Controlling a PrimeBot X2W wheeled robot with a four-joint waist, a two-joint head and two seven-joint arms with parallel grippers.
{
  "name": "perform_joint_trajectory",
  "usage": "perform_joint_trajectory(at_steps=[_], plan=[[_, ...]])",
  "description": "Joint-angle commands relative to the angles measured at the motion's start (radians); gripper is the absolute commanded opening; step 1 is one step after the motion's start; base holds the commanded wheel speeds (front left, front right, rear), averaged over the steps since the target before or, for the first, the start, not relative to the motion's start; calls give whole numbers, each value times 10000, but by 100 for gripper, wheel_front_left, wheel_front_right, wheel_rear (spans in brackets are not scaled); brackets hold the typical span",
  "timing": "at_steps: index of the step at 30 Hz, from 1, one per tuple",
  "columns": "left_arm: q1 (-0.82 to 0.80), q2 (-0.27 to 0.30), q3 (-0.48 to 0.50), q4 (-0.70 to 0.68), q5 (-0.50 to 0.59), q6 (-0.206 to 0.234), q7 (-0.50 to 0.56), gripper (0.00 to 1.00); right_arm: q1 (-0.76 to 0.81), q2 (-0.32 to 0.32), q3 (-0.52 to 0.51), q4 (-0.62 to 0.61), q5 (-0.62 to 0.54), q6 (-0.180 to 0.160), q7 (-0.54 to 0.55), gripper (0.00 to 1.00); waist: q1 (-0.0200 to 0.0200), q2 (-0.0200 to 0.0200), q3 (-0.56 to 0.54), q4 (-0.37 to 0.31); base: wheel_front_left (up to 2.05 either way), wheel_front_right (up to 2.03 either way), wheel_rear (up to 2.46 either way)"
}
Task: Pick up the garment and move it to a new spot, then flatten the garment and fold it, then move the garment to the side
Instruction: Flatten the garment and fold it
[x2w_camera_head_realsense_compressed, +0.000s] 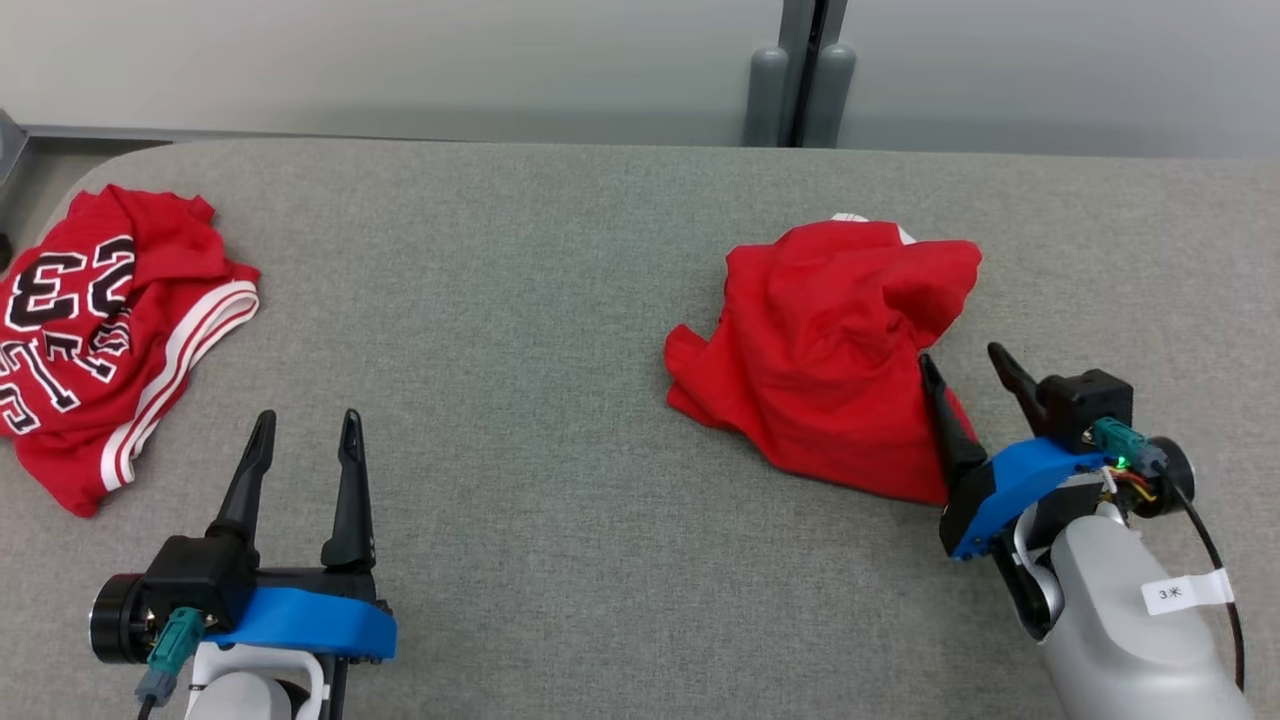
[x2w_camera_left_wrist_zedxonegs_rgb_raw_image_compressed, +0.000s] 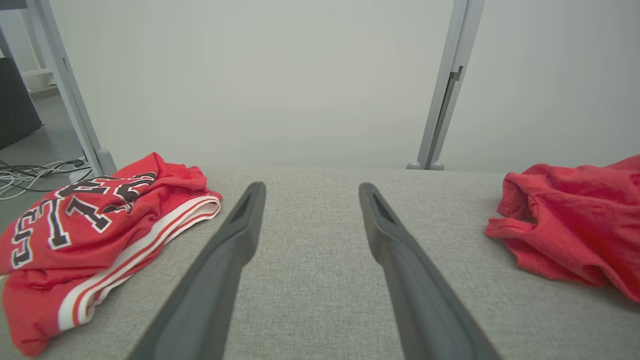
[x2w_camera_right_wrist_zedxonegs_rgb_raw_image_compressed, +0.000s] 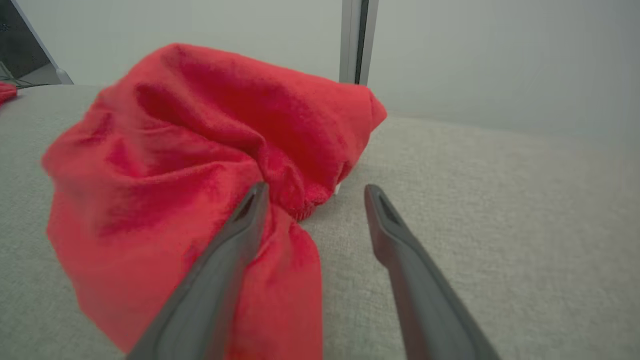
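Numbered jersey: cut off by head view's left edge; lettering broken by folds.
Plain red garment: near corner hidden behind a finger of the right pincer; cropped by left wrist view's right edge; blurred in right wrist view.
White scrap at its far edge: mostly hidden.
Forearm label: print too small to read.
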Motion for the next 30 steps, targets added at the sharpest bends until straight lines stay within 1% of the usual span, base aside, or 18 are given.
perform_joint_trajectory(at_steps=[1, 5, 8, 9, 10, 13, 16, 20, 23, 26, 30], plan=[[-223, -2, -13, -46, 10, -23, -30, 100, -311, -17, 158, 569, 140, 1, -25, 100, -2, -2, 244, 194, 0, 0, 0], [-339, -9, -8, -35, -10, -24, -29, 100, -546, 99, 563, 1976, 371, 1, -26, 100, -2, -2, 389, 268, 0, 0, 0], [-389, -10, -13, -13, 11, -22, -30, 100, -595, 226, 941, 2718, 693, 5, -1, 100, -2, -2, 379, 297, 0, 0, 0], [-367, -11, -10, -5, 22, -22, -30, 100, -532, 276, 1068, 2889, 806, 5, -2, 47, -2, -2, 348, 302, 0, 0, 0], [-336, -15, 12, 2, 34, -22, -30, 100, -515, 308, 1181, 2937, 903, 5, -5, 0, -2, -2, 309, 285, 0, 0, 0], [-233, -56, 18, -2, 92, -22, -30, 100, -483, 132, 1160, 2556, 1246, 0, -19, 0, -2, -2, 184, 256, 0, 0, 0], [-185, -65, -11, 35, 84, -22, -31, 100, -348, -156, 775, 1839, 1452, 1, -25, 0, -2, -2, -1, 236, 0, 0, 0], [-52, -61, 11, 49, 107, -22, -31, 100, -81, -368, 184, 419, 1257, 1, -21, 0, -2, -2, -266, 198, 0, 0, 0], [34, -95, 18, 13, 143, -22, -31, 100, 113, -322, 128, -747, 1048, 1, -23, 0, -2, -2, -427, 206, 0, 0, 0], [69, -124, 36, 6, 136, -22, -31, 100, 309, -83, 591, -1818, 774, 1, -23, 0, -2, -2, -541, 237, 0, 0, 0], [170, -188, 26, -16, 108, -22, -31, 100, 457, 231, 1900, -2720, 606, 1, -24, 0, -2, -2, -645, 335, 0, 0, 0]])
